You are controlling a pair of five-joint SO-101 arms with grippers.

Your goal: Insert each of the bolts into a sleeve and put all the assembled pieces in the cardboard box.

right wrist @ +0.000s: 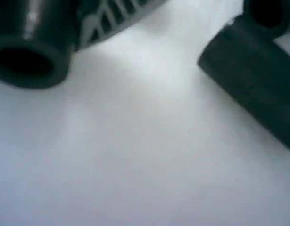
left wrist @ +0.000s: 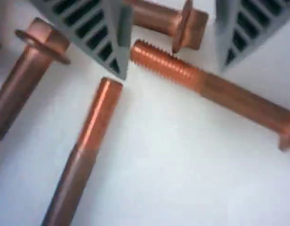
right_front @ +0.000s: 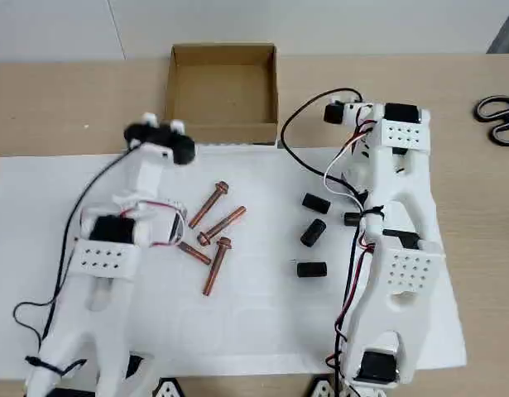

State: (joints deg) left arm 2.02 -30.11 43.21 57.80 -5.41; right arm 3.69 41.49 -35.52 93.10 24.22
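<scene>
Here, the left pincer [left wrist: 171,70] stands wide over the bolts [right_front: 214,236], its two ribbed grey fingers [left wrist: 95,33] spread apart and holding nothing. Between the tips lies the threaded end of one bolt [left wrist: 215,89], touching neither finger. Its shaft runs out past one finger, and its head is cut off at the frame edge. A second bolt [left wrist: 168,21] lies crosswise just beyond the tips, partly covered by one finger. A third bolt [left wrist: 22,84] lies outside one finger, with its flanged head near it. A fourth bolt [left wrist: 83,150] points its blunt end at that same finger's tip, and its other end runs out of frame. All four rest on the white sheet [right_front: 254,331].

The right pincer [right wrist: 114,16] is down among the sleeves [right_front: 313,232]. One sleeve [right wrist: 27,61] sits right against it, its open bore facing the camera. Whether that sleeve is gripped cannot be told, nor whether this pincer is wide or narrow. Another sleeve [right wrist: 253,84] lies on its side a little apart from it, cut off by the frame edge. In the high view, one sleeve is half tucked under the right arm and three lie loose on the side toward the bolts. The cardboard box [right_front: 224,131] sits beyond both pincers, at the sheet's far edge.
</scene>
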